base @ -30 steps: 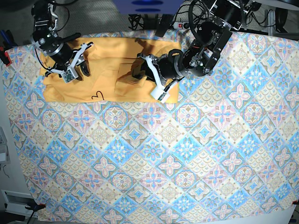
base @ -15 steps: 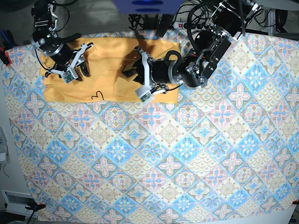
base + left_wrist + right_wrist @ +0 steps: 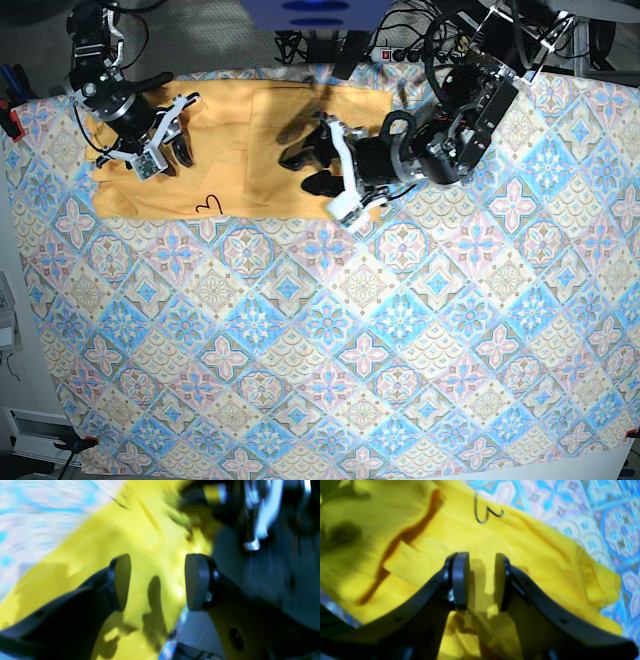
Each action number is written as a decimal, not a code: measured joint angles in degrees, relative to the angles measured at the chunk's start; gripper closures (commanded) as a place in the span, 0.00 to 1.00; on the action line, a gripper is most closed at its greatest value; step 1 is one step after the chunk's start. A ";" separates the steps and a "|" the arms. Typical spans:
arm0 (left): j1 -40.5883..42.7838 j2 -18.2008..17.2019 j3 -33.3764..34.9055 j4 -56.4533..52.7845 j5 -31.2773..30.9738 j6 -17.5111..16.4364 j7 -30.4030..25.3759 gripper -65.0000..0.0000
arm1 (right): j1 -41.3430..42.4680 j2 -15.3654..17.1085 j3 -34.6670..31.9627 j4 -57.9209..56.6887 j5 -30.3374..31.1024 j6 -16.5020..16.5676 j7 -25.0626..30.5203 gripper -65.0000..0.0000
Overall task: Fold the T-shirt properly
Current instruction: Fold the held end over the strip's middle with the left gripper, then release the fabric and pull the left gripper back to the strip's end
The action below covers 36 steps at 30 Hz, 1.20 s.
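The T-shirt [image 3: 230,150] lies as a folded yellow-orange strip along the far edge of the table, its dark loop mark [image 3: 208,204] at the near hem. My left gripper [image 3: 308,170] hovers over the shirt's right part. In the blurred left wrist view its jaws [image 3: 157,580] stand half open with nothing between them, over the T-shirt [image 3: 150,535]. My right gripper [image 3: 170,135] sits over the shirt's left part. In the right wrist view the right gripper [image 3: 481,580] shows a clear gap between its pads, above the T-shirt [image 3: 532,545] and the loop mark [image 3: 486,512].
The blue-and-pink tiled tablecloth [image 3: 350,330] covers the whole table in front of the shirt. Cables and a power strip [image 3: 390,50] lie beyond the far edge. A red clamp [image 3: 12,125] grips the cloth at the left edge.
My left gripper has opened and let go of the fold of fabric it held, and the shirt's right part now lies flatter. The right arm has not moved.
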 measured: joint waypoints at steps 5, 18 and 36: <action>8.46 1.09 -15.04 2.05 -0.13 0.15 1.53 0.52 | -0.04 -0.11 -0.04 0.11 -0.02 0.15 -0.02 0.74; 15.96 6.62 -36.61 -1.60 0.00 0.17 7.85 0.51 | -0.13 -0.11 -0.15 0.11 0.02 -0.15 0.02 0.74; 15.63 10.08 -37.18 -4.22 0.13 0.79 12.44 0.39 | -0.17 -0.22 -0.15 0.11 0.02 0.13 0.04 0.74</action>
